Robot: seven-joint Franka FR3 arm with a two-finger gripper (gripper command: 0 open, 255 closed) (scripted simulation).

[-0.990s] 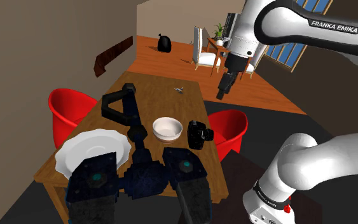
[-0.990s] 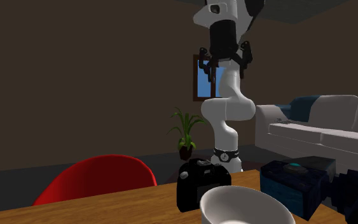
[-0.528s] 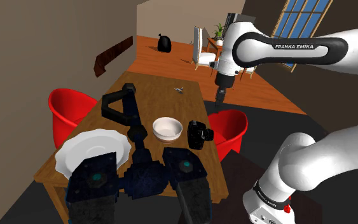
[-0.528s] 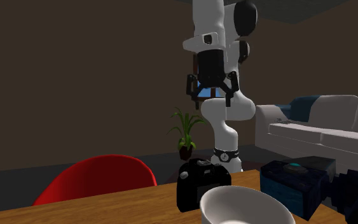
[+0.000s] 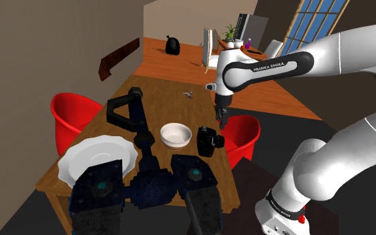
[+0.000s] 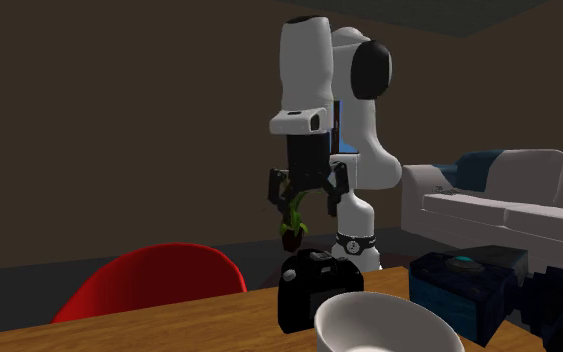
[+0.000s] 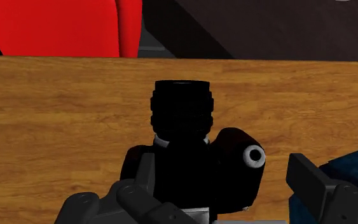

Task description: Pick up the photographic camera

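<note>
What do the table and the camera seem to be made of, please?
The table looks like wood: brown with grain streaks, fairly matt. The camera is plain black, perhaps plastic; its look leaves the material open.

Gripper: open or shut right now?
Open. The gripper hangs above the black camera with its fingers spread apart in the wrist and second exterior views, clasping nothing.

Dim, flat lighting (backgrounds darkest).
</note>
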